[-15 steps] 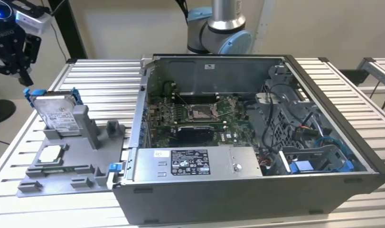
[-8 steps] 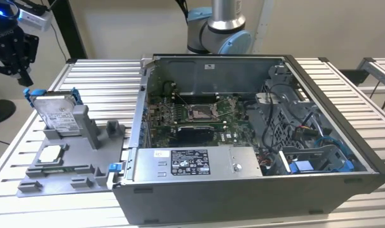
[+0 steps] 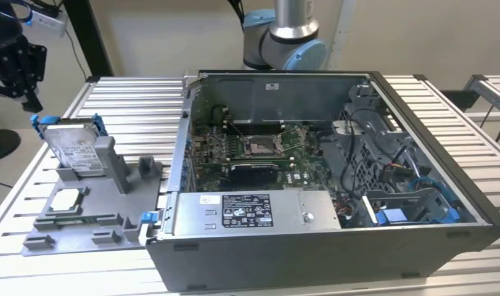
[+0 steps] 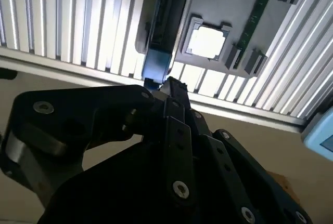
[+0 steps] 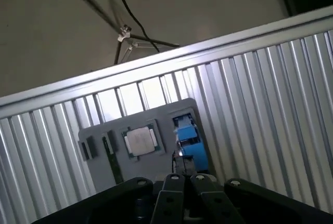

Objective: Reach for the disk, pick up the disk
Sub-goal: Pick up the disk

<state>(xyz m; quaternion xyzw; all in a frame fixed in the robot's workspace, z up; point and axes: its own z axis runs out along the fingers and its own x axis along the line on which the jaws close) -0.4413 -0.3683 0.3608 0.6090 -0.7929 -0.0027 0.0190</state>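
Exterior view: gripper (image 3: 28, 98) hangs apart from the disk (image 3: 75, 150), toward the exterior view's left, open or closed can't tell; disk stands tilted in grey fixture (image 3: 85, 203) left of the PC case (image 3: 447, 185), so best approach square to its top edge, clear of the blue bracket (image 3: 44, 120).

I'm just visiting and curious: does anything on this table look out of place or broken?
Nothing looks damaged or spilled. The computer case lies on its side with its cover off, and the disk stands on edge in a grey holder beside it, with a small chip lying flat in the same holder.
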